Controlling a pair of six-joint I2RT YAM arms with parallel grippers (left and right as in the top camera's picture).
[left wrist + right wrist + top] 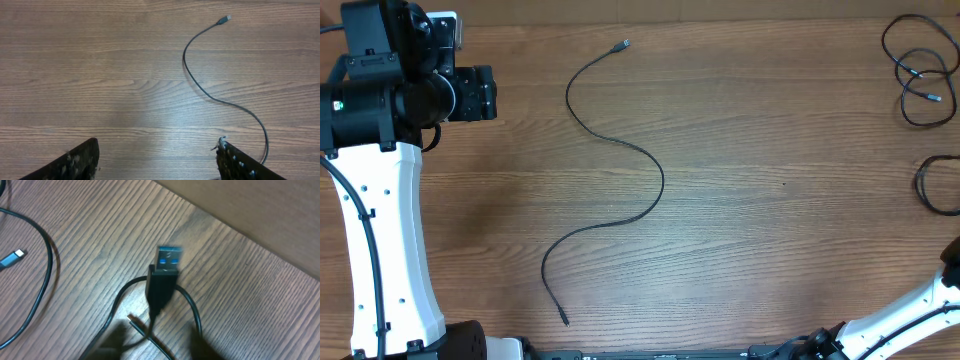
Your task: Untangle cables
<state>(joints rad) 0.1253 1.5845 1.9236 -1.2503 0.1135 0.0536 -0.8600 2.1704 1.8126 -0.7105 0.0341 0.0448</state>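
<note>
plug (167, 262): blue tip, lying on its own looped cord
cables: light, floppy, thin imo, so grab by the stiff plug
loose cable (662, 180): mid surface (770, 250)
tangle (920, 72): far right edge
left hand (157, 147): wide, empty
right hand (157, 347): part open, empty

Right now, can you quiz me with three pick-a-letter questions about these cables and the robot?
1. Where does the lone S-shaped cable lie? A middle of the table; B in a gripper; C off the edge.
2. Which colour shows inside the USB plug? A red; B blue; C green.
3. The left gripper is: A shut on a cable; B shut on a plug; C open, empty.
Answers: A, it snakes across the table alone; B, its tip is blue; C, its fingers stand wide apart, nothing between.
</note>
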